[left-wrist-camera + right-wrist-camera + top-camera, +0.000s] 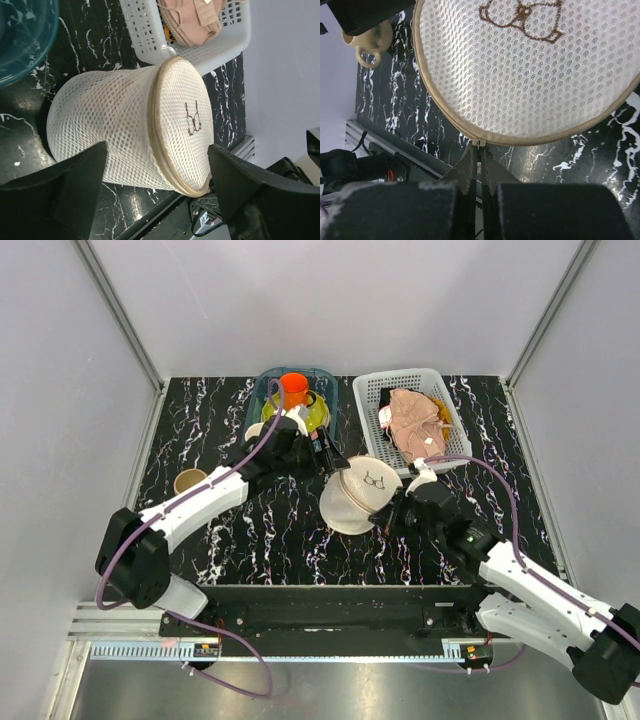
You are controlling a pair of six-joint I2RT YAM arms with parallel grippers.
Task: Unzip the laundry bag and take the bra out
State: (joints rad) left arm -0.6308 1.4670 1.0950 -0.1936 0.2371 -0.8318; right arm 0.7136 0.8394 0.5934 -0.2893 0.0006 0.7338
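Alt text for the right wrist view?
Right gripper pinched shut on the zipper pull at the lower rim of a cream mesh laundry bag, whose round face fills the view. A beige cup stands top left.

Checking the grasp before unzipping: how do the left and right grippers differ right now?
The left gripper is open, fingers spread either side of the bag; the right gripper is shut. The left faces the bag's mesh side; the right pinches the zipper pull at its rim. Both have black fingers.
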